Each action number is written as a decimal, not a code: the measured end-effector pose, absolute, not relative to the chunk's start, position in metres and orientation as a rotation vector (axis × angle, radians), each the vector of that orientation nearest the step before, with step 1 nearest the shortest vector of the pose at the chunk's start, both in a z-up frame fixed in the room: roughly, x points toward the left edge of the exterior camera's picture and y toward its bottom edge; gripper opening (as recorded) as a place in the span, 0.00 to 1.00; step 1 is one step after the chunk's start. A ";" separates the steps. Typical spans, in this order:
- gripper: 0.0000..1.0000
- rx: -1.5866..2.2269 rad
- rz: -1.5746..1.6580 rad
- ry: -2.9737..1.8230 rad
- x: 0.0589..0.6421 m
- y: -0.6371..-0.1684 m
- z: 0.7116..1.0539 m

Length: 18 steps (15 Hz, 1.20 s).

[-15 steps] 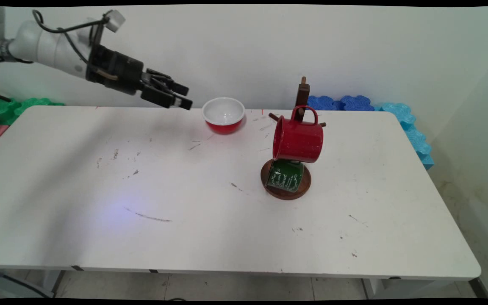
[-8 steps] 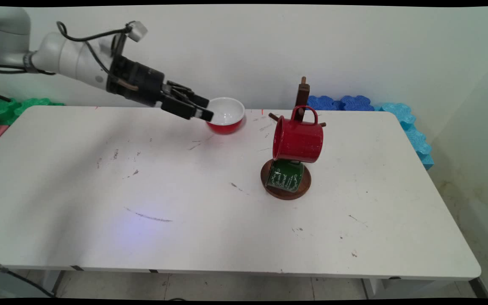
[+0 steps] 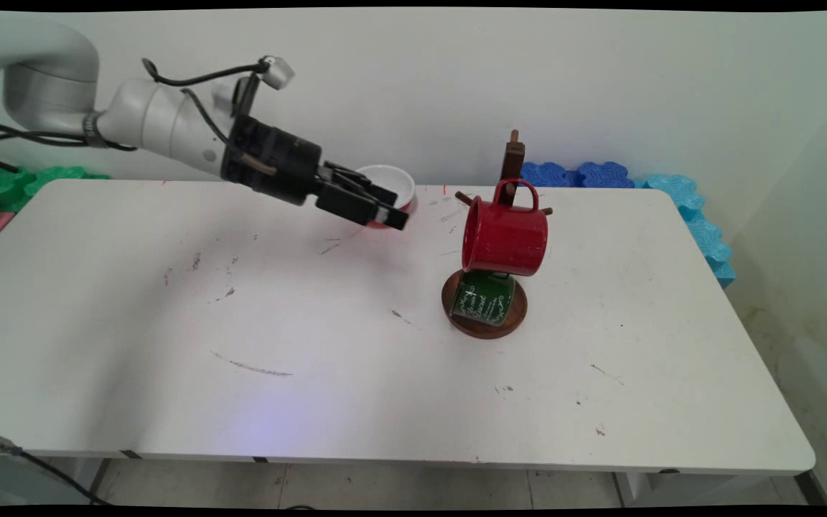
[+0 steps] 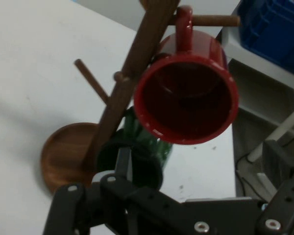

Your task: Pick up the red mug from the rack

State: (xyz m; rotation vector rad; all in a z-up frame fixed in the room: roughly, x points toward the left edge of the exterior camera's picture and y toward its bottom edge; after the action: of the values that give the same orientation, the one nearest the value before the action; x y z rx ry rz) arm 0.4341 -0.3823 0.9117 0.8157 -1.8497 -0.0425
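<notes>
Bowl (image 3: 393, 179), red outside and white inside, sits near the far edge of the table (image 3: 313, 323), about midway along it. In the main view, the gripper (image 3: 395, 209) hangs in the air in front of the bowl and hides its near left part. Whether it touches the bowl cannot be told. Its two fingers are spread apart and hold nothing. The white arm (image 3: 155, 122) reaches in from the upper left, with black cables looped over it. Toward the right of the gripper and well apart from it stands a wooden stand (image 3: 512, 159) with a round base. A red mug (image 3: 505, 238) hangs by its handle from an upper peg, tilted with its mouth toward the left. A green mug (image 3: 484, 298) hangs below it, just above the base. Blue foam blocks (image 3: 575, 174) lie along the wall at the far right corner, and green foam blocks (image 3: 11, 179) at the far left corner.

In the hand view, the red mug (image 4: 186, 98) fills the middle, its open mouth facing the camera and its handle over a peg. The stand's post (image 4: 132, 73) slants beside it down to the round base (image 4: 63, 152) on the table (image 4: 29, 73). The green mug (image 4: 154, 147) shows below the red one, partly behind the gripper (image 4: 176, 208), whose black linkage spans the bottom edge with the fingers wide apart.
</notes>
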 end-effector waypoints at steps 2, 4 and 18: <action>1.00 0.823 -0.060 -1.839 0.424 -0.381 0.909; 1.00 0.837 -0.083 -1.824 0.410 -0.379 0.906; 1.00 0.872 -0.132 -1.780 0.347 -0.381 0.878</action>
State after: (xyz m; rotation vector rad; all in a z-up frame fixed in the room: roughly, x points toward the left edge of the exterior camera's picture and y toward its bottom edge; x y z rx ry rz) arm 0.3474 -0.3810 0.8779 0.8722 -1.7801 -0.1316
